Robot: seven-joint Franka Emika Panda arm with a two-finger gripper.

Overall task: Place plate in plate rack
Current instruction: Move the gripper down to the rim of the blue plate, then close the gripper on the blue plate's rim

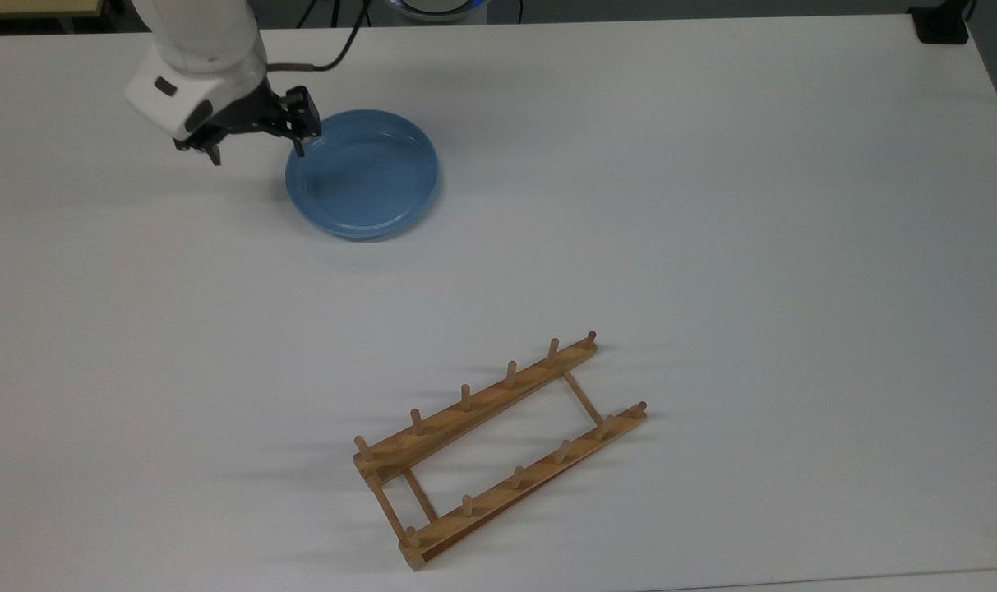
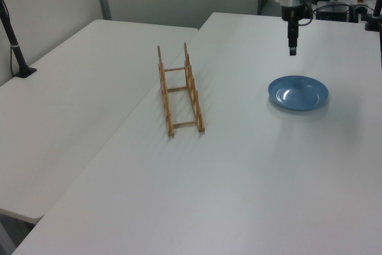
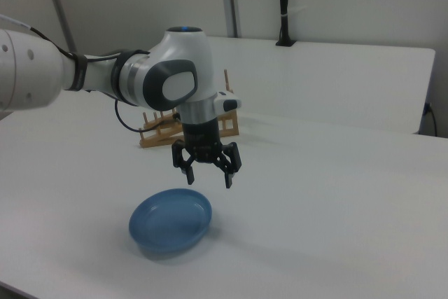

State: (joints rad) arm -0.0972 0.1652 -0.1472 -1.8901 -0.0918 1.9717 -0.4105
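I can read no text, label, brand, number or sign anywhere in my three views. The plate [image 1: 362,174] is plain blue with nothing printed on it, the plate rack [image 1: 498,448] is bare wood, and the white table [image 1: 712,205] carries no marking I can make out. The arm's white casing [image 3: 28,68] shows me no lettering either.
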